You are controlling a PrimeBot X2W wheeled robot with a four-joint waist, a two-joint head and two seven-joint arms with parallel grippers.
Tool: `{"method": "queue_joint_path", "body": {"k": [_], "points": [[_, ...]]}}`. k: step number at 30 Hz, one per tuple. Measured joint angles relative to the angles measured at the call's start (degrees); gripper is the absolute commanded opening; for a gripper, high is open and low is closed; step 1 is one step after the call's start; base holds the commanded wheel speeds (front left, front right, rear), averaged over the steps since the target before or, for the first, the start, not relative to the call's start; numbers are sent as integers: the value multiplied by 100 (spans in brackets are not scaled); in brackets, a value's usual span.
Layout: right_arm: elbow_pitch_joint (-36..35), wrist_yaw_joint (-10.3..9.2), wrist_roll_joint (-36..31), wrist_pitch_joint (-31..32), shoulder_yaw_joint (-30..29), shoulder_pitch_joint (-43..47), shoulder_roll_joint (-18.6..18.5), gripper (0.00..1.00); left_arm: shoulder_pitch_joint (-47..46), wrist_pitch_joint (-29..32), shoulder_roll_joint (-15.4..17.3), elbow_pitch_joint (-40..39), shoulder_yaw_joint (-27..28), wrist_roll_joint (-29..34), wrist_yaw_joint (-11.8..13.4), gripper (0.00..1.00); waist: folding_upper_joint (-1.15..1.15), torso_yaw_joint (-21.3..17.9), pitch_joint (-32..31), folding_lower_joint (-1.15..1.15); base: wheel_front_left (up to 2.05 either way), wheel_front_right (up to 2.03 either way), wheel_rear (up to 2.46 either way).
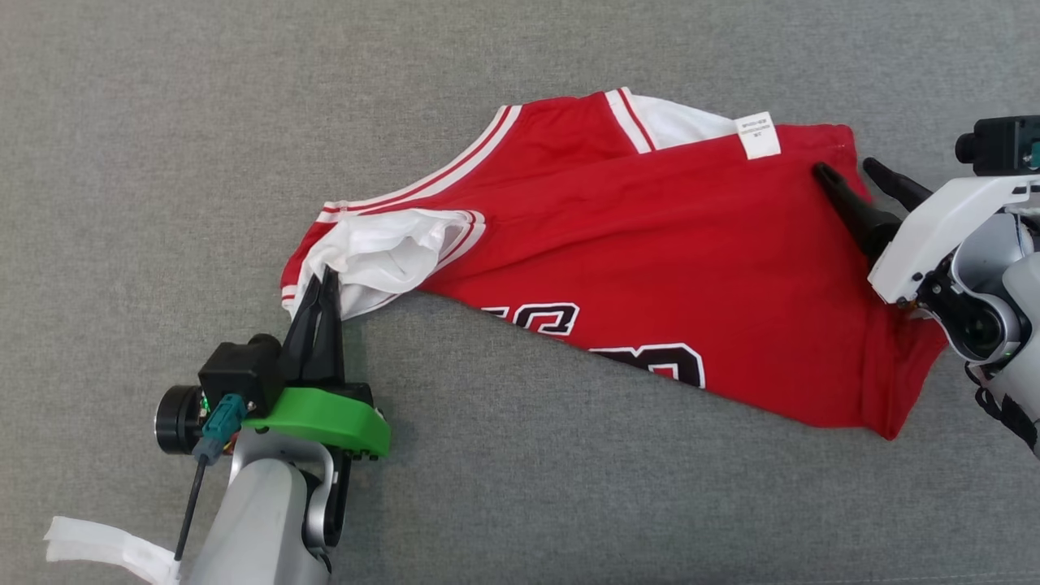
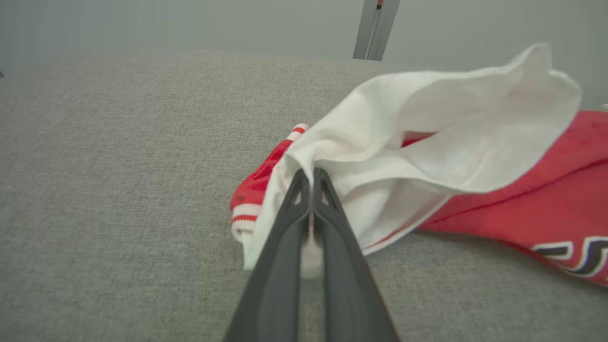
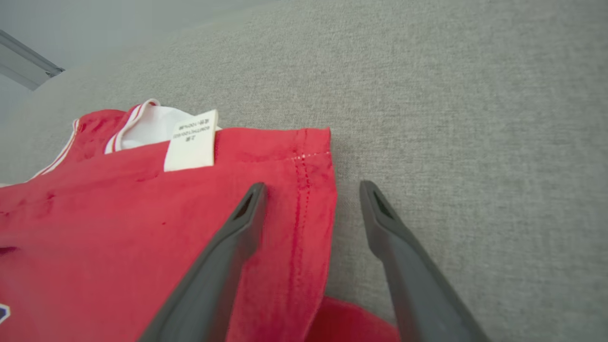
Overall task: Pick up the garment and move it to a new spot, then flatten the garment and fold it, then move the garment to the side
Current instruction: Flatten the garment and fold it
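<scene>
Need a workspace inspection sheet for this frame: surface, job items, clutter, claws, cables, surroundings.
surface: grey fabric surface, flat.
job's things: red jersey lying rumpled, partly doubled over, white lining turned out; care label showing.
clutter: white strip at the head view's lower left.
claws: left claw shut on the jersey's white lining; right claw open, straddling the hem, not gripping.
cables: thin black cable below a teal connector at the left wrist.
surroundings: pale wall, grey metal post.
</scene>
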Motion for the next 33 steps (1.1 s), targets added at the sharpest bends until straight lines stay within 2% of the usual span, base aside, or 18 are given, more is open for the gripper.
{"method": "queue_joint_path", "body": {"k": [10, 11, 12, 13, 15, 17, 18, 19, 20, 28, 30, 33], "points": [[192, 0, 485, -525, 656, -375, -253, 100, -82, 0, 0, 12, -29, 4, 9, 0, 0, 116, 240, 0, 0, 0, 0], [188, 0, 545, -571, 698, -400, -260, 92, -93, 0, 0, 13, -30, 4, 13, 0, 0, 118, 249, 0, 0, 0, 0], [182, 0, 628, -627, 744, -432, -267, 71, -112, 0, 0, 14, -29, 5, 26, 0, 0, 117, 259, 0, 0, 0, 0], [182, 0, 662, -682, 811, -458, -286, 42, -122, 0, -1, 14, -26, 8, 27, 0, 0, 114, 265, 0, 0, 0, 0], [174, 0, 678, -778, 965, -524, -331, 25, -132, 0, 0, 18, -21, 26, 31, 0, 0, 103, 270, 0, 0, 0, 0], [172, 0, 683, -869, 1150, -564, -368, 19, -138, 0, 0, 31, -10, 41, 34, 0, 0, 89, 262, 0, 0, 0, 0], [172, 0, 693, -906, 1223, -572, -375, 20, -139, 0, 0, 34, -3, 41, 34, 0, 0, 82, 256, 0, 0, 0, 0], [171, 0, 698, -975, 1304, -593, -393, 12, -140, 0, 0, 36, 5, 42, 35, 0, 0, 72, 248, 0, 0, 0, 0], [171, 0, 697, -1044, 1396, -632, -421, 0, -141, 0, 0, 40, 10, 46, 36, 0, 0, 62, 241, 0, 0, 0, 0], [56, 0, 808, -1618, 1837, -781, -638, 0, -139, 0, -2, 31, 92, 57, 45, 0, 0, -14, 69, 0, 0, 0, 0], [-71, 0, 926, -1727, 1867, -784, -735, 0, -135, 0, -2, -38, 167, 0, -25, 0, 0, -34, -31, 0, 0, 0, 0], [-387, 0, 1155, -1841, 1831, -782, -896, 0, -135, 0, -4, -168, 315, -411, -215, 0, 0, -65, -209, 0, 0, 0, 0]]}}
